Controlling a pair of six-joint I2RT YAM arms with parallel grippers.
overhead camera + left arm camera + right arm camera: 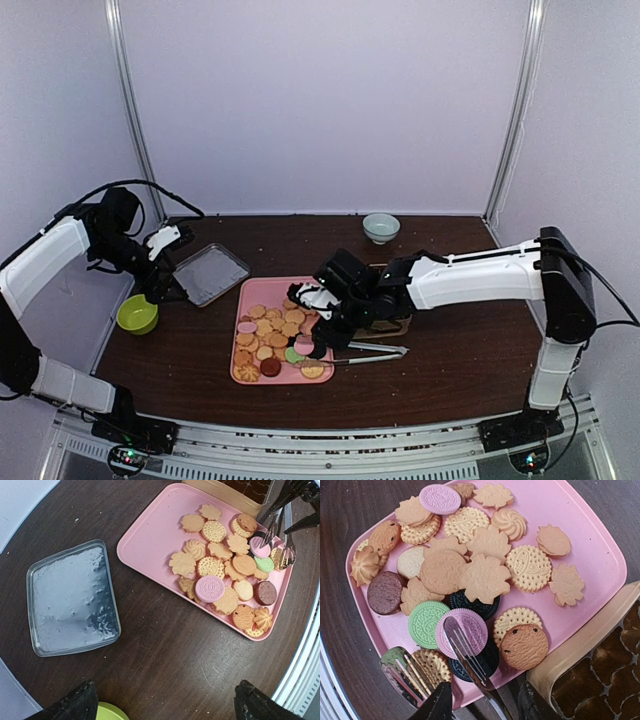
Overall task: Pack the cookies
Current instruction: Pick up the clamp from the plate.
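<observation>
Many cookies (270,335) lie on a pink tray (252,290): tan ones, plus pink, green, black and dark red ones. In the right wrist view they leave part of the tray (600,565) bare. My right gripper (322,325) is at the tray's right edge, holding metal tongs (375,350). The tongs' tips are spread: one rests over a pink round cookie (475,625), the other (400,672) over a tan one. My right gripper (485,705) shows at the bottom edge. My left gripper (168,282) is open and empty, above the table left of the tray (145,540).
A gold tin (585,650) with a dark liner stands right of the tray, under my right arm. Its lid (210,272) lies upside down left of the tray, also in the left wrist view (72,597). A green bowl (137,313) sits at the left edge, and a pale bowl (380,227) at the back.
</observation>
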